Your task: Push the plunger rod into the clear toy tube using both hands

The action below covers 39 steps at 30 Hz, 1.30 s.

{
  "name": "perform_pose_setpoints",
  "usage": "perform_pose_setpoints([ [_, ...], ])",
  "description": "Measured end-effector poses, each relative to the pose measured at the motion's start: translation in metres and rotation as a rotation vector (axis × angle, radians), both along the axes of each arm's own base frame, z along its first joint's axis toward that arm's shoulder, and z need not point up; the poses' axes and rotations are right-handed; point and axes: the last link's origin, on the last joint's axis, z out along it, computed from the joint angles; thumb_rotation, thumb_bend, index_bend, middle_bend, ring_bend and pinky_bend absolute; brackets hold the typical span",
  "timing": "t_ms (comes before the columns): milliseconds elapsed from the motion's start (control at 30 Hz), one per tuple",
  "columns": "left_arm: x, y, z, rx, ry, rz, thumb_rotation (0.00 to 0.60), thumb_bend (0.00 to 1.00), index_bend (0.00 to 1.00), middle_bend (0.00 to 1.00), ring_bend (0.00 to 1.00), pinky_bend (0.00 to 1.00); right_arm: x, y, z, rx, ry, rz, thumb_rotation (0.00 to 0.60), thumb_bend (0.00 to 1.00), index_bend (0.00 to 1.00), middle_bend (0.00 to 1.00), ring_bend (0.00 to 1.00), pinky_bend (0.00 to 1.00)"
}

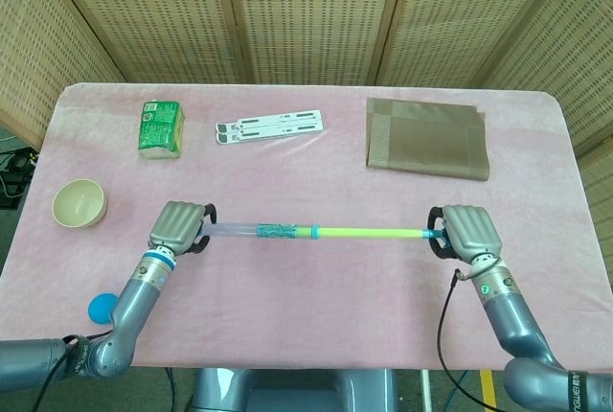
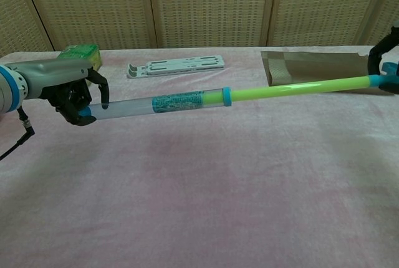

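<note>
Twin grey metallic arms, each ending in a silver-shelled robot hand with black fingers.

The left robot hand (image 1: 181,227) has a pale silver back plate over dark finger parts, with a light blue ring at the wrist where it joins the rounded grey forearm; the chest view shows a thin black cable hanging below that wrist. The right robot hand (image 1: 463,231) has the same silver shell, a small green spot on the wrist housing, and a black cable looping down beside its smooth grey forearm.

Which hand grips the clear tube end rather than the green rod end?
The left hand grips the clear tube; the right hand holds the green plunger rod.
</note>
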Motion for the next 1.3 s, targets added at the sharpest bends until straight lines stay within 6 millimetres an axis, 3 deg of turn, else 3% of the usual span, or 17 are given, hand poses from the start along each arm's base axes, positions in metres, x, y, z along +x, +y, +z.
perform_pose_setpoints([
  [767, 0.032, -0.009, -0.01, -0.03, -0.05, -0.033, 0.6, 0.53, 0.51, 0.74, 0.67, 0.61, 0.022, 0.017, -0.039, 0.093, -0.007, 0.084, 0.6, 0.69, 0.85, 0.99, 0.96, 0.63],
  [1300, 0.036, -0.011, -0.012, -0.041, -0.055, -0.033, 0.6, 0.53, 0.51, 0.74, 0.67, 0.61, 0.029, 0.021, -0.056, 0.114, -0.022, 0.104, 0.6, 0.69, 0.85, 0.99, 0.96, 0.63],
])
